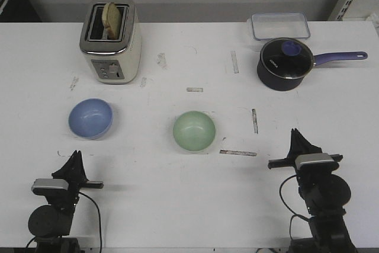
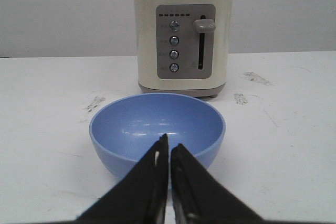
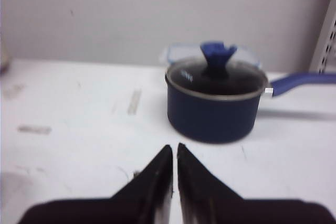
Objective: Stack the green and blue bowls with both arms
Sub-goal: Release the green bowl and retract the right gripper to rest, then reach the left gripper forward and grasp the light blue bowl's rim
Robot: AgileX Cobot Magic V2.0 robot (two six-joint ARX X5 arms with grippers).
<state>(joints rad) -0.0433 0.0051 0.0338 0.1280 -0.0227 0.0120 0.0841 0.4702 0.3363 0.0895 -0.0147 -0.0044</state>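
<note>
No text can be read: the small white mark on the dark navy saucepan (image 1: 285, 63) and the cream toaster's button (image 2: 174, 25) symbols are too blurred.

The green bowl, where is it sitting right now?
In the front view the green bowl sits near the table's middle, to the right of the blue bowl, nearer the robot than the saucepan.

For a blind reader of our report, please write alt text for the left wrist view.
A light blue bowl sits empty on a white table, just beyond the shut black left gripper. Behind the bowl stands a cream toaster, its control panel facing the camera.
</note>
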